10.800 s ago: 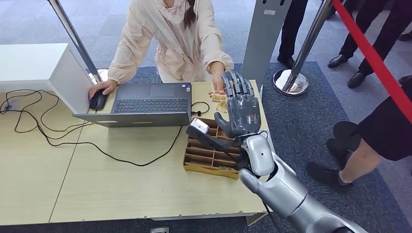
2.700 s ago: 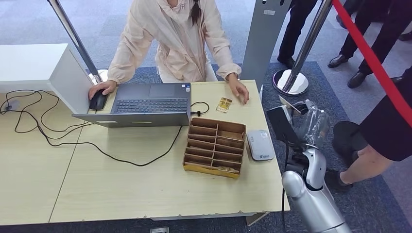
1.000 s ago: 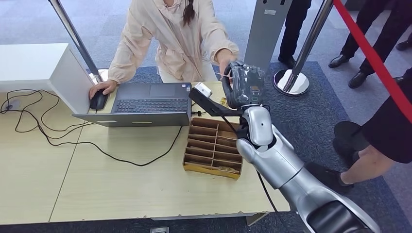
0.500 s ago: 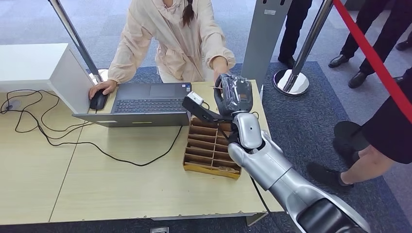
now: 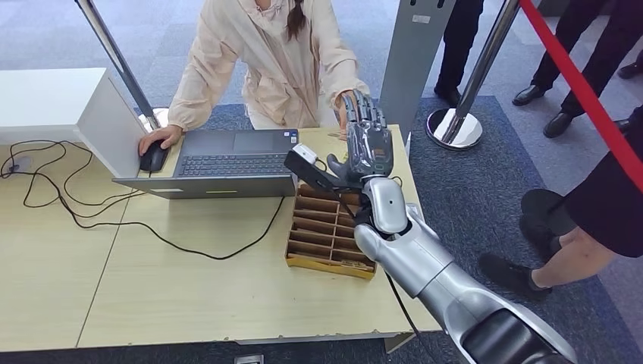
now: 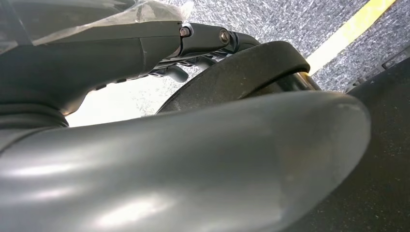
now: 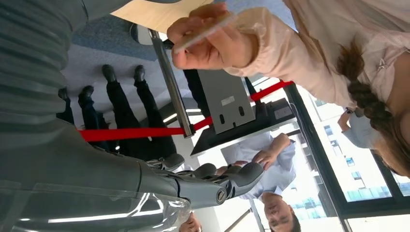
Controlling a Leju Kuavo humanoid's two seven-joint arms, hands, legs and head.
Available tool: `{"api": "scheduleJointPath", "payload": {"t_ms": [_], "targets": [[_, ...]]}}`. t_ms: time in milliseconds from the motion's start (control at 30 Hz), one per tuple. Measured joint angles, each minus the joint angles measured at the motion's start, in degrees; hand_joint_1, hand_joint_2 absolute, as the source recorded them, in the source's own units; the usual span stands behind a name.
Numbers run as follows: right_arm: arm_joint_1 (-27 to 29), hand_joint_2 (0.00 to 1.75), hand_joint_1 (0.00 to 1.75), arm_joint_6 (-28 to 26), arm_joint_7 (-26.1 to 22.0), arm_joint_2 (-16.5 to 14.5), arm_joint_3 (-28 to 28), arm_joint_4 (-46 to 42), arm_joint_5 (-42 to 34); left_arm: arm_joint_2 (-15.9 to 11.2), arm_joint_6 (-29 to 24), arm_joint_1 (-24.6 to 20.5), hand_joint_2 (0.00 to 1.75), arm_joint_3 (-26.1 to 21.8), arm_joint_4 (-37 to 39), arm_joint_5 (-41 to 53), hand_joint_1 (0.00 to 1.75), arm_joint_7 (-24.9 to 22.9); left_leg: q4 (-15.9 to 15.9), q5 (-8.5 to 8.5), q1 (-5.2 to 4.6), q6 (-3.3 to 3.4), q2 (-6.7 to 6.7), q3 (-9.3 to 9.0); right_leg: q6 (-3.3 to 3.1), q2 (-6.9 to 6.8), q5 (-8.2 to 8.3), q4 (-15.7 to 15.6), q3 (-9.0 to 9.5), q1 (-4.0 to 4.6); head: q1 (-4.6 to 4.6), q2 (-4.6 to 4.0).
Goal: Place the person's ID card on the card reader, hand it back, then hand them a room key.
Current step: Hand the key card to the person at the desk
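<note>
Setting: a light wooden counter (image 5: 189, 296) is seen on grey-blue carpet, with a red barrier rope (image 5: 584, 91) and standing onlookers to one side.

Counter: a laptop (image 5: 227, 163), a trailing black cable (image 5: 189, 250) and a wooden slotted tray (image 5: 330, 231) are laid out; a mouse (image 5: 154, 158) is covered by the person's other hand.

Right robot hand: the right robot hand (image 5: 368, 144) is raised over the far edge of the counter, fingers spread wide and nothing held.

Left robot hand: the left robot hand (image 6: 96, 43) is glimpsed at close range in the left wrist view; whether it is spread or closed cannot be told.

Card: a thin card (image 7: 205, 31) is pinched in the person's hand (image 7: 212, 41), just beyond the robot's fingers.

Progress: the card is judged to be back with the person, so the hand-back looks done. The room key is not yet handed over and is presumably to be fetched from the tray.
</note>
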State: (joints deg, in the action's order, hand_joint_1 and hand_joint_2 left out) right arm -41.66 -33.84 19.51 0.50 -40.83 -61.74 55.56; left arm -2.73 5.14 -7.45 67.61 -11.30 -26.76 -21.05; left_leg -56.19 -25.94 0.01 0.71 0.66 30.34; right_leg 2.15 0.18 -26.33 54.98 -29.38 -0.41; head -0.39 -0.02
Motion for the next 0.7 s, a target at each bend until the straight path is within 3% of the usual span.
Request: {"api": "scheduleJointPath", "payload": {"t_ms": [367,700], "targets": [[2.62,1.75,0.00,-0.89,0.14,0.49,0.09,-12.96,1.34,0.01,-0.15,0.06,0.00,-0.04,0.00,-0.01,0.00,-0.02,0.00,0.00,0.00,0.00,0.02,-0.03,-0.03,0.00,-0.02,-0.01,-0.02,0.00,0.01,0.00],[14.66,1.75,0.00,-5.82,1.50,5.97,4.40,-32.77,0.30,0.15,-1.00,0.45,0.00,-0.78,0.00,-0.02,0.00,-0.12,-0.01,-0.03,-0.01,0.00,0.02,-0.03,-0.05,0.01,-0.04,-0.06,-0.02,-0.01,0.01,-0.01]]}}
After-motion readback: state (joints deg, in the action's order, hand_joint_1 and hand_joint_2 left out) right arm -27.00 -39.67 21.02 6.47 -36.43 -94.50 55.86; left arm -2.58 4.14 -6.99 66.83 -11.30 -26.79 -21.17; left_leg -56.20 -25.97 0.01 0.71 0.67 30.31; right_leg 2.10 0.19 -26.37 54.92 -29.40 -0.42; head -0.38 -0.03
